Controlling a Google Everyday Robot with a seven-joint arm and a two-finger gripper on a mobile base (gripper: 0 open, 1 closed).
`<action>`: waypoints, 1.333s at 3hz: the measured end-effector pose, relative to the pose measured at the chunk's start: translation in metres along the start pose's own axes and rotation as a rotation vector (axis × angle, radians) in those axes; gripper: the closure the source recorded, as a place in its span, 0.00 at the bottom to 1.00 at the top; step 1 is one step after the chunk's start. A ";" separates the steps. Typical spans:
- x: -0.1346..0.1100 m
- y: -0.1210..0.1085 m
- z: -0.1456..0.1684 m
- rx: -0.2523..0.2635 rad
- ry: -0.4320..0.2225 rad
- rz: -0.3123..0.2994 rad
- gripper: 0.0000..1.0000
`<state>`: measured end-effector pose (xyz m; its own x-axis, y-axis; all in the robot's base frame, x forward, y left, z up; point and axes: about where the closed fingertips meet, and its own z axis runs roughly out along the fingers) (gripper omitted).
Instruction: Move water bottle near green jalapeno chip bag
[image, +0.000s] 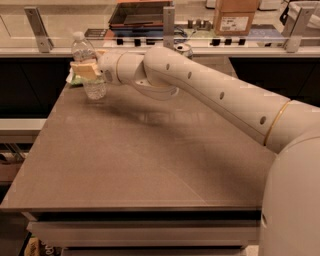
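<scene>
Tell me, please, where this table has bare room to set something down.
The front and middle of the table are bare, from the near edge up to the arm; the left side nearer than the water bottle is free too. The far left corner is crowded: the gripper is at the water bottle there, beside the green jalapeno chip bag.

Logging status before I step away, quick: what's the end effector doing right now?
The end effector is opening at the water bottle, at the far left corner of the table, beside the green chip bag.
</scene>
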<state>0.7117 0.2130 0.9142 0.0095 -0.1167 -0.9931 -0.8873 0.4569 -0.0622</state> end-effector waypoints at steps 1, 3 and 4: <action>0.000 0.000 0.000 0.000 0.000 0.000 0.36; 0.000 0.002 0.001 -0.003 -0.001 0.000 0.00; 0.000 0.002 0.001 -0.003 -0.001 0.000 0.00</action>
